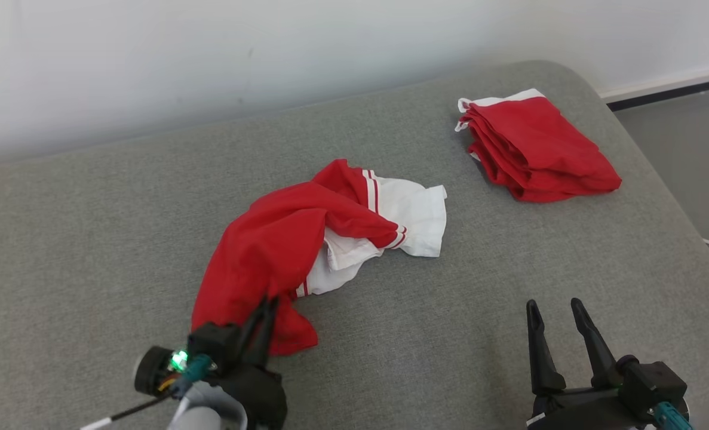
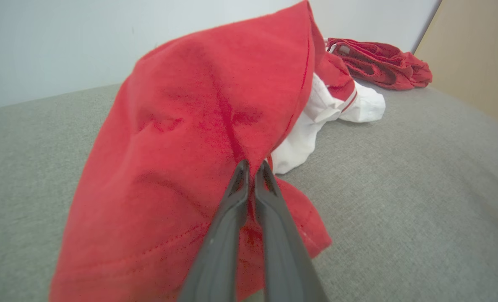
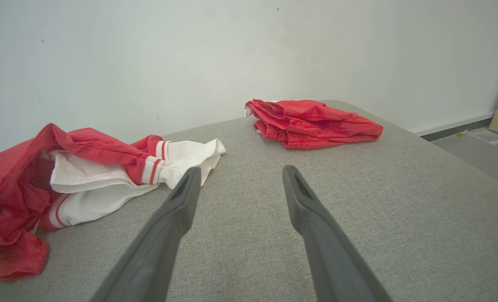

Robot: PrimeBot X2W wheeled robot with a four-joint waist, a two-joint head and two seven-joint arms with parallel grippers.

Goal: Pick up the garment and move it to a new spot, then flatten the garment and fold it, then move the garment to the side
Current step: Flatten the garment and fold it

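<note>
At the lower left, the left gripper (image 1: 269,312) is pinching the near red edge of the garment (image 1: 288,233). Its two dark fingers are pressing together on a ridge of cloth that is tenting up around them in the left wrist view. From that pinch the red-and-white garment is sprawling, rumpled, across the middle of the grey cushion (image 1: 91,239). Its white striped part is trailing off toward the right, and most of it is lying on the fabric surface. Further right, the right gripper (image 1: 552,306) is hovering with its fingers spread apart, holding nothing and well clear of the cloth. At the far right, near the back edge, a second red garment (image 1: 539,149) is sitting in a folded pile, apart from the rest. Judging by this, the task is only beginning. The grasp is being made, but the lift and move to a new spot, the flattening, the folding and the shift to the side are all waiting to be done.
</note>
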